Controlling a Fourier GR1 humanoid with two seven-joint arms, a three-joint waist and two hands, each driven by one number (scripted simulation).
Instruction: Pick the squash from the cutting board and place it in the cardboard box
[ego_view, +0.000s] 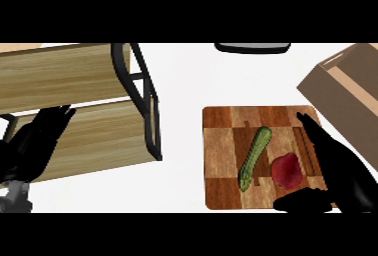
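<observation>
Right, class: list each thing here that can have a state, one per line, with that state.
squash: lying on the cutting board, not held
red item: lying on the board beside the squash
cardboard box: squash not in it
right hand: open, over the board's right side
left hand: open, resting at the left, by the wooden shelf

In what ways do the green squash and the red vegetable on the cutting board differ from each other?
The squash is green, the red vegetable dark red. The squash is long and thin, lying slanted; the red vegetable is short and rounded. The red vegetable lies nearer the right robot hand; the squash is further left. Both lie on the cutting board.
</observation>
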